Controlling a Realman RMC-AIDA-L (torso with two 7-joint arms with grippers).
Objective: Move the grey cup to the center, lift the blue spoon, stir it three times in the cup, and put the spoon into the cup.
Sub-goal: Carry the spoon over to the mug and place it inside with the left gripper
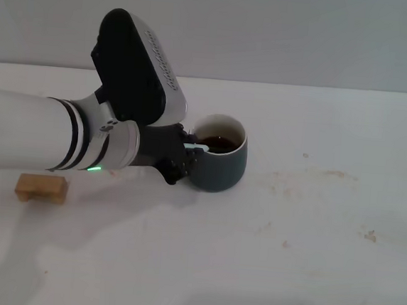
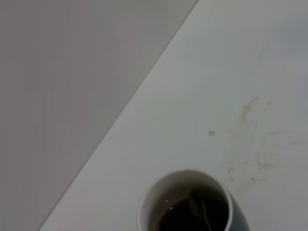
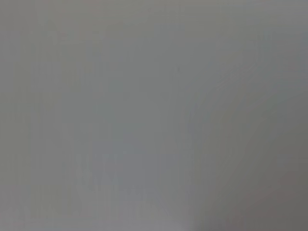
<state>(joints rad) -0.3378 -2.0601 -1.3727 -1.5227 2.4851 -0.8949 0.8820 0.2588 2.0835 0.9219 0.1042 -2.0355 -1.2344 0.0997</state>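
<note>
The blue spoon point(image 1: 197, 148) is a slim, stiff, light teaspoon; its glossy handle looks slippery, so a firm pinch near the handle's end seems the right hold, leaving neck and bowl free. Its pale handle lies across the rim of the grey cup point(image 1: 220, 165), long axis running roughly parallel to the bench's front edge and tilting down into the cup. The handle end points toward the bench's left edge, and the metal bowl point(image 2: 196, 204) is sunk in the dark liquid point(image 2: 190, 216) inside.

The cup stands upright near the middle of the bench, a little toward the far edge. Ceramic and partly filled, it is probably heavy enough to stay put under gentle stirring, though a hard knock could slop liquid.

The left gripper point(image 1: 181, 158) sits just beside the cup's left wall, its fingers seemingly pinched on the spoon's handle. The right gripper is not seen.

A wooden block point(image 1: 41, 187) lies toward the left edge, well apart from the cup. Faint brownish stains point(image 1: 315, 178) mark the bench right of the cup.
</note>
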